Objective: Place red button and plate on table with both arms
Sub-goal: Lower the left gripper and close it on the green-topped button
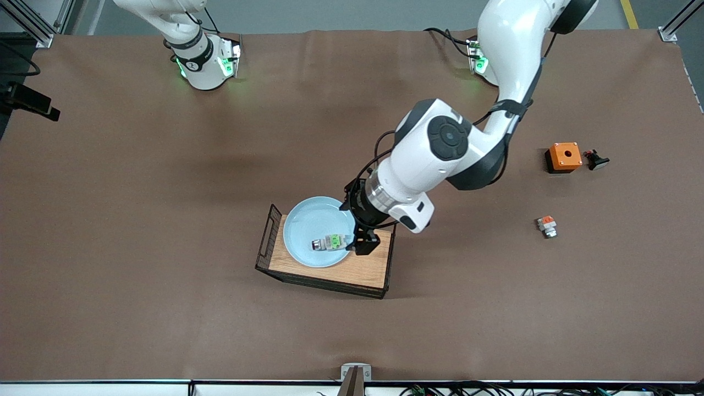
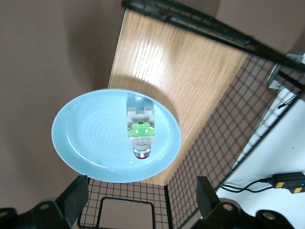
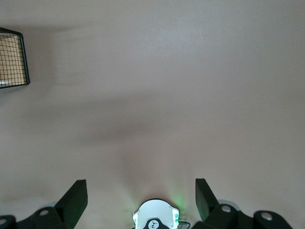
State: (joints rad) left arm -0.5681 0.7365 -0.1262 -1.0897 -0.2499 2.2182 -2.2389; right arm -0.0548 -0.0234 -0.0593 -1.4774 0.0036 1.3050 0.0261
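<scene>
The left gripper hung spread and empty just beside the red button, which lay on the plate atop the wooden tray. The right gripper waited, spread, above bare table. No readable writing showed.

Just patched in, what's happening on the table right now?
The left gripper hangs open over the wooden tray, at the edge of the plate, holding nothing. The red button, green in the middle, lies in the plate, and the plate sits on the tray, so neither is on the table yet. The right gripper is open over bare cloth; that arm waits. An orange box and an orange-topped part lie toward the left arm's end.
</scene>
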